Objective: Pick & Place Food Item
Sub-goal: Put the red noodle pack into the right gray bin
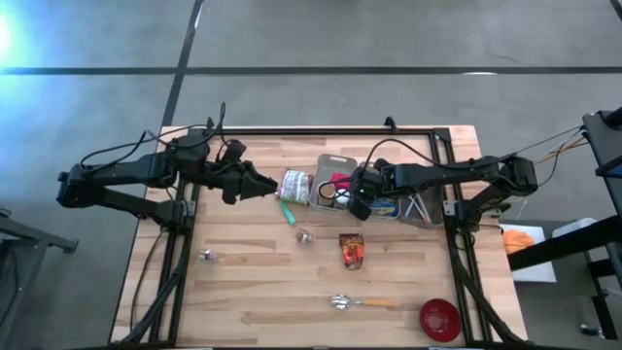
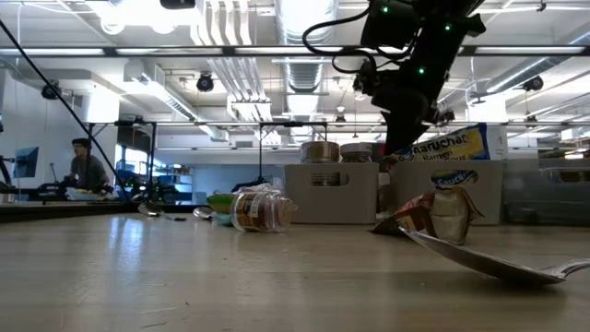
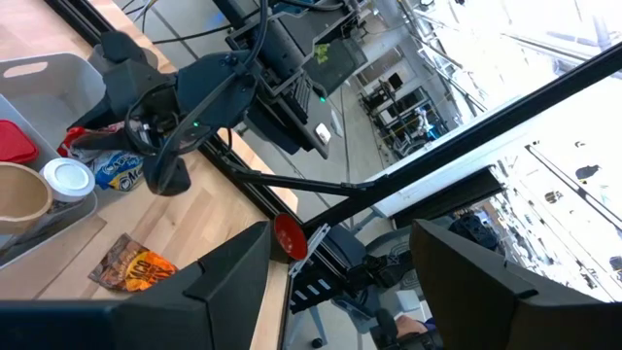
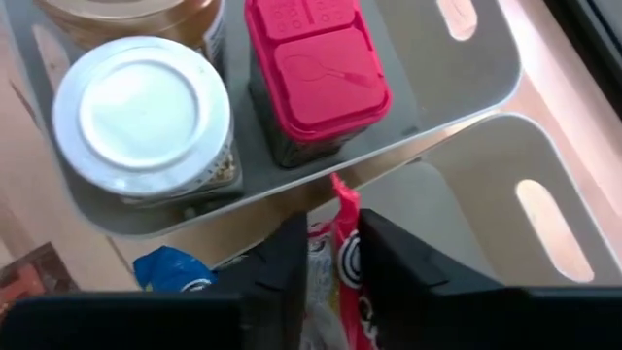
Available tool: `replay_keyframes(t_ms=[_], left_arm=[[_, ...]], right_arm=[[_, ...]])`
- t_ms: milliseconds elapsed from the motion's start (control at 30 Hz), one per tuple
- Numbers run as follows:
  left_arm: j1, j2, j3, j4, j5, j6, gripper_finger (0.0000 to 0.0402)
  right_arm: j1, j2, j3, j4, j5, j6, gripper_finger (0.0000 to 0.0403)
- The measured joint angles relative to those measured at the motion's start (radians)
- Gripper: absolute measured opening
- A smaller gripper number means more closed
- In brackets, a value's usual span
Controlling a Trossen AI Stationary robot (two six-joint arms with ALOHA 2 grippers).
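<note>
The right gripper (image 4: 330, 258) is pinching a red-edged packet (image 4: 342, 255) just over the bin (image 1: 420, 212), at one o'clock from the table's middle. Delivery looks nearly complete; only release remains. The left gripper (image 1: 262, 184) is idling with fingers apart above the table.

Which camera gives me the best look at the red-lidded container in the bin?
Right wrist view: the red-lidded container fills the frame from above, beside the white-lidded jar. The high view shows only a small red patch; the left wrist view catches its lid at the edge; the low view hides it.
</note>
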Motion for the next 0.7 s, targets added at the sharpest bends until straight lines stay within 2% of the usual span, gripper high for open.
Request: replay_keyframes(t_ms=[167,300,700], left_arm=[[0.000,0.000,0.000,0.000,0.000,0.000,0.0251],[0.000,0.000,0.000,-0.001,0.000,0.000,0.0251],[0.000,0.000,0.000,-0.013,0.000,0.000,0.0251]], right_arm=[[0.000,0.000,0.002,0.002,-0.023,0.004,0.0149],[0.000,0.000,0.006,0.002,-0.029,0.007,0.0180],[-0.017,0.000,0.092,-0.071,-0.142,0.059,0.0187]])
